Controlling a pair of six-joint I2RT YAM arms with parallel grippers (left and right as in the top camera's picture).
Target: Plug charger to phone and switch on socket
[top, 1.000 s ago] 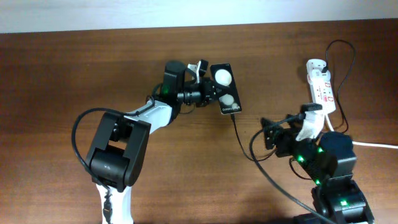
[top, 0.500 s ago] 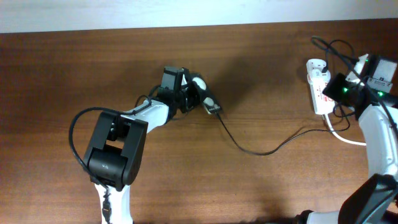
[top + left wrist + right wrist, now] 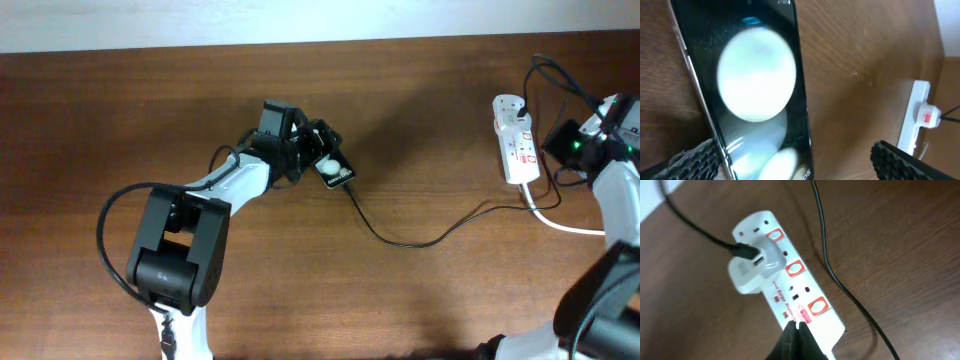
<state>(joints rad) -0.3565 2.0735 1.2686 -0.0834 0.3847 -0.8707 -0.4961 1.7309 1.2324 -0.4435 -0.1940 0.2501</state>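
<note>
The phone, a black slab with white round shapes, lies mid-table and fills the left wrist view. My left gripper stands open around it, one finger close by its left edge and the other well off to the right. The charger cable runs from the phone's lower edge across to the socket, a white power strip with red switches. A white adapter with a black plug sits in it. My right gripper is shut, its tips in the air to the right of the strip.
The strip's thick white cord trails off to the right edge. Loops of black cable lie behind the strip near the table's far edge. The charger cable also passes close beside the strip.
The left gripper has opened, and the phone now shows its face between the fingers. The right arm swung from the table's front to the power strip, shut, and has since shifted slightly.
</note>
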